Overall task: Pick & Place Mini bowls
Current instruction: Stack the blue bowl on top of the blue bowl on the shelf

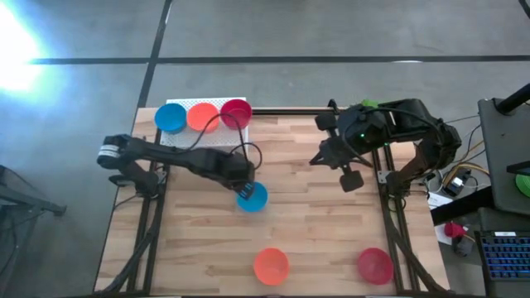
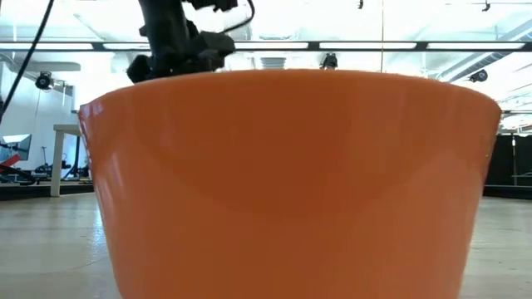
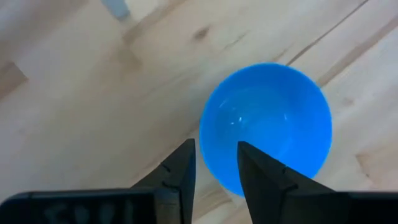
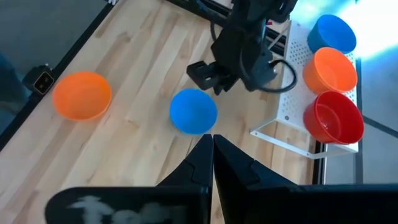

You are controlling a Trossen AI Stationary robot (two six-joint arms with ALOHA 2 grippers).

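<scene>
wooden table (image 1: 315, 223) carrying six mini bowls in two groups. three parked in a row on white perforated rack (image 1: 199, 136) at far left edge: blue bowl on rack (image 1: 171, 117), orange bowl on rack (image 1: 201, 116), red bowl on rack (image 1: 236, 112), each touching or just beside its neighbour. three loose on bare wood: blue bowl (image 1: 253, 197) near table centre, orange bowl (image 1: 271, 266) at near edge, red bowl (image 1: 375, 265) at near right edge, all well apart from one another. left gripper (image 1: 246, 191) reached across from left side, poised directly over loose blue bowl (image 3: 266, 127); fingers (image 3: 180, 174) spread apart, still well above bowl rim; no contact with rim. dark cable looped above left arm, passing close to red bowl on rack. right gripper (image 1: 352, 176) held clear above right half of table, fingers (image 4: 203, 158) pressed together, holding nothing. right wrist view confirming same layout: blue bowl (image 4: 193, 111) under left arm, orange bowl (image 4: 82, 94) toward table edge, rack (image 4: 292, 124) with its three bowls beyond. low view almost wholly blocked by near orange bowl (image 2: 291, 183) standing right in front of lens; only upper part of an arm visible above its rim, with room ceiling lights behind. clutter of cables and equipment off table on right side.
</scene>
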